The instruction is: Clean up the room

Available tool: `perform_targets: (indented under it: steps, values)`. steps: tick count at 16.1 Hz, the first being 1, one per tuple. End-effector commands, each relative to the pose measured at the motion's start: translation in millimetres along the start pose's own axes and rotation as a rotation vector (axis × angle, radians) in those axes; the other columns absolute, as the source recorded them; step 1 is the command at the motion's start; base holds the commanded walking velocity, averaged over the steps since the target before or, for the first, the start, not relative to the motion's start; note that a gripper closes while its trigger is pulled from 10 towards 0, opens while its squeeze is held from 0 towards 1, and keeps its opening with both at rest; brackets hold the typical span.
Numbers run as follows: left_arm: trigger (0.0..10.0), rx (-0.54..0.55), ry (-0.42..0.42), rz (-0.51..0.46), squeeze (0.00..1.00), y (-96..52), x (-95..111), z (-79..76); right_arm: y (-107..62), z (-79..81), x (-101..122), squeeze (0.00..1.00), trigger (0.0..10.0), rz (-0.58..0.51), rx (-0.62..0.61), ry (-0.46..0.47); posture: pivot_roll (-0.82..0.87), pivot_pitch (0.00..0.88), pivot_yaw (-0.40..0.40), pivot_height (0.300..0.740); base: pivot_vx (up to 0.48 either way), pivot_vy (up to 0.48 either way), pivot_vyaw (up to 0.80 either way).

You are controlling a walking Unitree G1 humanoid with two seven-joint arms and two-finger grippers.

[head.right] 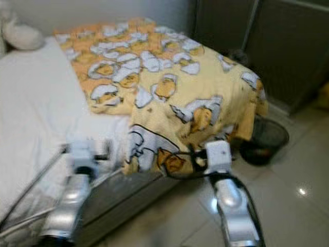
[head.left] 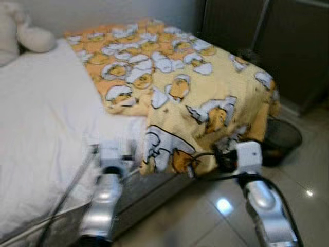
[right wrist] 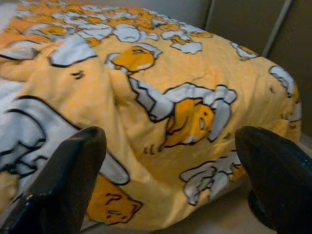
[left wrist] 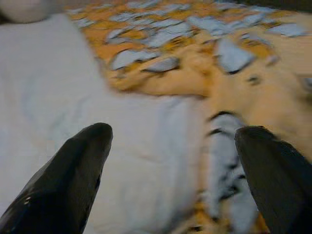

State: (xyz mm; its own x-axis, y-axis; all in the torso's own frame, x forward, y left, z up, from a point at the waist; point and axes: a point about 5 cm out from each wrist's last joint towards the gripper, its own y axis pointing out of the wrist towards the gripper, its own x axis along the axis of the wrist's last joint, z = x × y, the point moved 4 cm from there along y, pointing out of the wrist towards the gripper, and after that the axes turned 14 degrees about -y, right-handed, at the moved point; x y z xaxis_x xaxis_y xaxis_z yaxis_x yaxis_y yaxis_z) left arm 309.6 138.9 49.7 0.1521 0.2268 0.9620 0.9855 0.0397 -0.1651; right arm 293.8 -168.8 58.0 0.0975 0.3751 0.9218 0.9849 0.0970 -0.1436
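A yellow blanket (head.left: pixel 175 92) printed with cartoon figures covers the far end of a bed and hangs over its corner. The white sheet (head.left: pixel 41 118) lies bare on the near part. My left gripper (left wrist: pixel 173 146) is open, held over the sheet beside the blanket's edge (left wrist: pixel 204 112). My right gripper (right wrist: pixel 170 146) is open too, just short of the blanket's hanging corner (right wrist: pixel 161 112), with nothing between its fingers (right wrist: pixel 73 165). Both silver arms (head.left: pixel 105 200) reach forward from the bottom of the eye views.
A cream plush toy (head.left: pixel 23 31) lies at the head of the bed. A dark mesh bin (head.left: pixel 280 139) stands on the tiled floor (head.left: pixel 216 216) by the bed's corner. Dark cabinet doors (head.left: pixel 288 46) line the right side.
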Motion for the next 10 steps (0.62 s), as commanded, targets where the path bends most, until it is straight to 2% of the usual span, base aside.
perform_targets:
  steps: [1, 3, 4, 8, 9, 10]
  values:
    - [10.0, -0.006, 0.030, -0.036, 0.00, 3.8, 10, 4.3, 5.6, 4.1, 5, 1.00, 10.0, -0.002, 0.014, 0.001, -0.17, 0.000, 0.019, 0.740, 0.480, 0.000, 0.00]
    - [10.0, -0.006, 0.025, -0.035, 0.00, 4.6, 8, 3.1, 6.1, 2.5, 5, 1.00, 10.0, -0.008, 0.023, -0.026, -0.18, 0.000, 0.014, 0.740, 0.480, 0.000, -0.71]
    - [10.0, -0.007, 0.024, -0.035, 0.00, 5.4, 8, 2.7, 5.7, 3.7, 5, 0.00, 10.0, -0.018, 0.041, -0.012, -0.18, 0.000, 0.013, 0.736, 0.480, 0.000, -0.44]
    - [10.0, -0.049, 0.044, -0.029, 0.00, 6.0, 5, -5.6, 2.2, 6.8, 7, 0.00, 10.0, -0.034, 0.058, -0.021, -0.18, 0.000, 0.011, 0.736, 0.469, 0.000, 0.00]
    - [10.0, -0.035, 0.046, -0.006, 0.00, 6.8, 0, -3.4, 1.5, 6.1, 5, 0.00, 10.0, -0.027, 0.055, -0.048, -0.19, 0.000, 0.009, 0.736, 0.465, 0.000, 0.00]
    - [10.0, 0.033, 0.064, 0.038, 0.00, 10.5, -9, 7.9, -0.4, 6.3, 3, 0.00, 10.0, -0.025, 0.065, -0.041, -0.19, 0.000, 0.007, 0.736, 0.304, 0.000, 0.00]
